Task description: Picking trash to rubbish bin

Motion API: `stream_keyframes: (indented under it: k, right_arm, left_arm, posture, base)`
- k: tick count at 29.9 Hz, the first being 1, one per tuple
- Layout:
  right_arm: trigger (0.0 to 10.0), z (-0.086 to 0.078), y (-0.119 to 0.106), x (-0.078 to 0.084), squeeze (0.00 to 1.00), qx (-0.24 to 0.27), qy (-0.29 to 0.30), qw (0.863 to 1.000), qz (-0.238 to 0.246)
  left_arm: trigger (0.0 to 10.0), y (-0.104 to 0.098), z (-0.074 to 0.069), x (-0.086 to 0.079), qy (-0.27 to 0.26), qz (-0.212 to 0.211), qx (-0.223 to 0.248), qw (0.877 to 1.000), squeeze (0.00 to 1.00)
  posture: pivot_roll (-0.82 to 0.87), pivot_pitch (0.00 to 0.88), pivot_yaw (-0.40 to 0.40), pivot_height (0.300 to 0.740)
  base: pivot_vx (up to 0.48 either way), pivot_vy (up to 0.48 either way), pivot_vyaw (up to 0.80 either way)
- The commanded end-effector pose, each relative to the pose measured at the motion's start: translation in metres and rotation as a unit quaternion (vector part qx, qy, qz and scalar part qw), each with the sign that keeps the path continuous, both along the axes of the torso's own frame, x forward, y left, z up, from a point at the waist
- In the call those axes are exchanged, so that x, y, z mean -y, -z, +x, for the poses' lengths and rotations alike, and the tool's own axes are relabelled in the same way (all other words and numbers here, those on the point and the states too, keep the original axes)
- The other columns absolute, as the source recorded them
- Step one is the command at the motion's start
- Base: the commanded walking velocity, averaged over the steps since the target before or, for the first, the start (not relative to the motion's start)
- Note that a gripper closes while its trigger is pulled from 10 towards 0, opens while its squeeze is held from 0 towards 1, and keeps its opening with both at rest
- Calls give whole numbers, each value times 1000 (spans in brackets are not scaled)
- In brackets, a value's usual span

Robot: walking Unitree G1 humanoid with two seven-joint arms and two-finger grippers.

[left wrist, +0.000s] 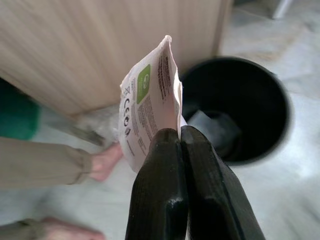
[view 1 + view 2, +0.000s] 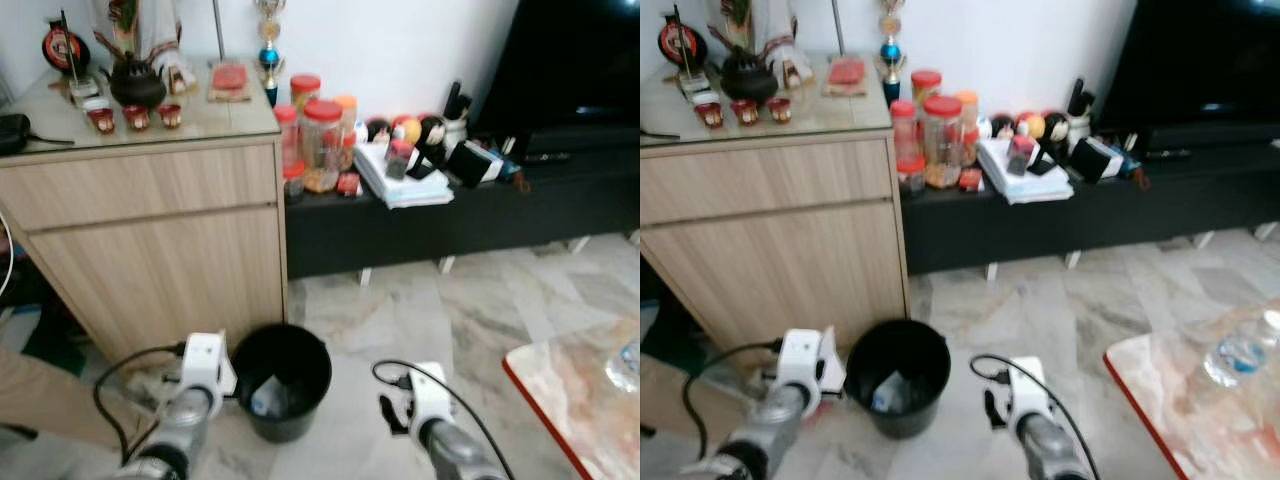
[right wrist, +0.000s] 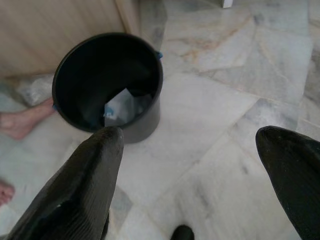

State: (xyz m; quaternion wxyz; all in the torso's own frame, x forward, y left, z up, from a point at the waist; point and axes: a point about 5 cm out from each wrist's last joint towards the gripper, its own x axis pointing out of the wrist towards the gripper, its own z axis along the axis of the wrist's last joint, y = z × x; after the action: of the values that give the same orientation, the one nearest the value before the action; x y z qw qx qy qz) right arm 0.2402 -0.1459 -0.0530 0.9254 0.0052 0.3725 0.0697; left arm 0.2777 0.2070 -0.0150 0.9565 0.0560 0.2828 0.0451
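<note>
The left pincer (image 1: 180, 137) is clamped on a white packet (image 1: 150, 107) with a green label and fine print, its two black fingers (image 1: 160, 190) pressed together over the packet's lower edge. The packet stands upright out of the fingers, just beside the rim of the black rubbish bin (image 1: 280, 100), which lies at about 2 o'clock from it in the left wrist view. Pale trash (image 1: 207, 125) already lies at the bottom of the bin.

The right pincer (image 3: 190, 145) hangs with its fingers (image 3: 85, 180) spread wide apart, holding nothing, above the marble floor (image 3: 240, 75). In the right wrist view the bin sits at about 11 o'clock, with a white scrap (image 3: 120, 107) inside it.

From the head, the bin (image 2: 282, 375) stands on the floor between the two arms, near the left wrist (image 2: 203, 365). Behind it, at 11 o'clock, is a wooden cabinet (image 2: 150, 240) carrying a teapot (image 2: 136, 82) and small red cups (image 2: 135, 117). At 1 o'clock a low black shelf (image 2: 450, 215) holds red-lidded jars (image 2: 320, 140). A person's bare foot (image 1: 102, 162) rests on the floor beside the cabinet.
</note>
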Motion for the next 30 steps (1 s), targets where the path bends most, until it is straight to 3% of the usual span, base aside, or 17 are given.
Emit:
stream_keyframes:
  k: [1,7,10,19,30]
  right_arm:
    - [10000,0,-1,11,0,3,9,1000,-6]
    - [10000,6,-5,10,0,21,-1,1000,-6]
    - [10000,8,-7,10,0,28,-10,1000,-9]
    - [10000,10,-9,10,0,32,-31,999,-20]
    - [10000,8,-7,12,0,29,-20,999,-20]
  left_arm:
    - [10000,2,0,7,2,-11,-6,1000,0]
    - [10000,7,-6,6,6,-7,-18,1000,0]
    - [10000,10,-9,8,0,-13,-23,1000,0]
    - [10000,18,-16,30,17,-29,-33,999,0]
    - [10000,18,-16,31,25,-25,-34,999,0]
  posture:
    - [43,0,-4,740]
    - [29,0,0,740]
    - [29,0,-6,740]
    - [18,0,-41,740]
    - [21,0,-27,740]
  base:
    - [300,0,0]
    - [300,0,0]
    - [296,0,725]
    - [299,0,89]
    - [300,0,160]
